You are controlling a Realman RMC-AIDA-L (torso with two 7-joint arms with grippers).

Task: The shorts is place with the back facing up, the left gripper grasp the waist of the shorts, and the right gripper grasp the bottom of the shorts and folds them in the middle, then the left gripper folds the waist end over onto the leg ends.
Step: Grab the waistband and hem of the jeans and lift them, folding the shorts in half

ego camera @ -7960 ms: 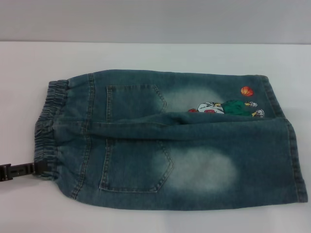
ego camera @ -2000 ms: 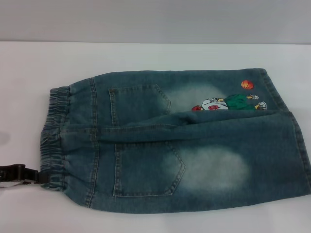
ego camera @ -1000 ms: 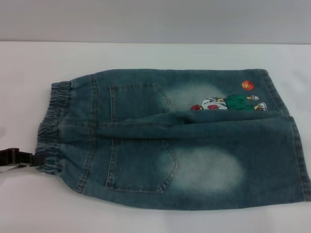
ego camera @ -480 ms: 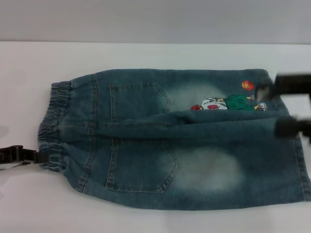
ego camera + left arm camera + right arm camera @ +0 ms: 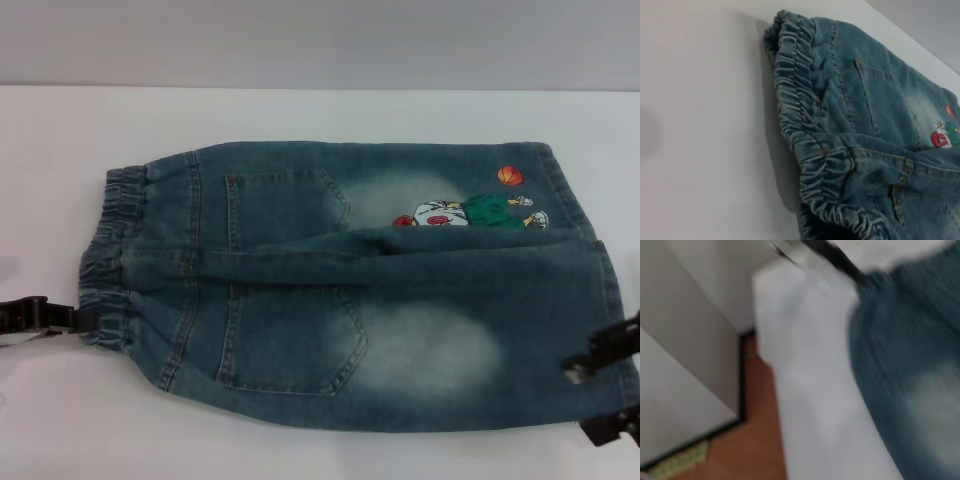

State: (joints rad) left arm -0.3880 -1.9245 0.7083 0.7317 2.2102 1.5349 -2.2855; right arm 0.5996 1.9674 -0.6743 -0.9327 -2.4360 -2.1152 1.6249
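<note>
The shorts (image 5: 350, 290) lie flat on the white table (image 5: 300, 120), back pockets up, with the elastic waist (image 5: 105, 255) to the left and the leg ends (image 5: 612, 300) to the right, beside the cartoon print (image 5: 470, 212). My left gripper (image 5: 75, 320) reaches in from the left edge and is shut on the near corner of the waist. The left wrist view shows the gathered waist (image 5: 800, 115) close up. My right gripper (image 5: 608, 390) is open at the far right, its two black fingers (image 5: 605, 350) straddling the near leg's hem.
The table's bare white top surrounds the shorts on the far side and to the left. In the right wrist view the table edge (image 5: 775, 390) drops off to a brown floor (image 5: 740, 440) beside a pale wall panel (image 5: 685, 340).
My right gripper came in at the far leg's hem by the print half a second ago and has since moved toward me to the near leg's hem. The shorts and left gripper have barely shifted.
</note>
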